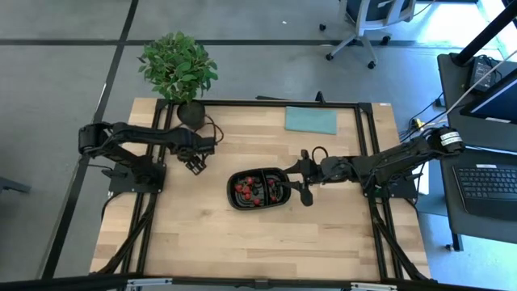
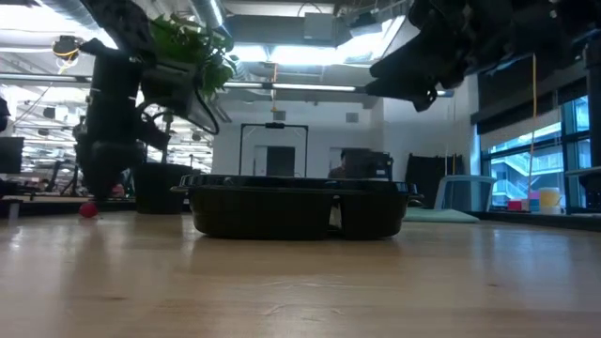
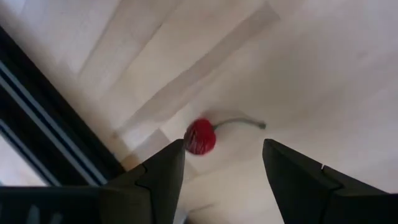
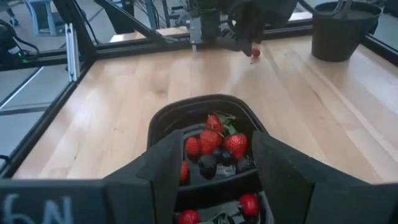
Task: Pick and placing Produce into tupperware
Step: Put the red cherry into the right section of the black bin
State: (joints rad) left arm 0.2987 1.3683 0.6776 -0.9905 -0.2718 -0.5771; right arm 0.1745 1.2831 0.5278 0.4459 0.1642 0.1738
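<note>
The black tupperware (image 1: 258,190) sits mid-table and holds red strawberries (image 4: 214,142) and dark berries (image 4: 208,165). One red cherry (image 3: 200,137) with a thin stem lies on the wooden table to the tray's left, also visible in the low view as a cherry (image 2: 87,210). My left gripper (image 3: 224,168) hangs open just above it, pointing down, with a finger on either side and touching nothing. My right gripper (image 4: 217,174) is open and empty, raised over the tray's right end (image 1: 292,184).
A potted plant (image 1: 178,69) stands at the table's far left, close behind the left gripper. A teal cloth (image 1: 311,120) lies flat at the far edge. A black frame rail (image 3: 56,118) runs near the cherry. Bare wood stretches along the near side (image 1: 258,242).
</note>
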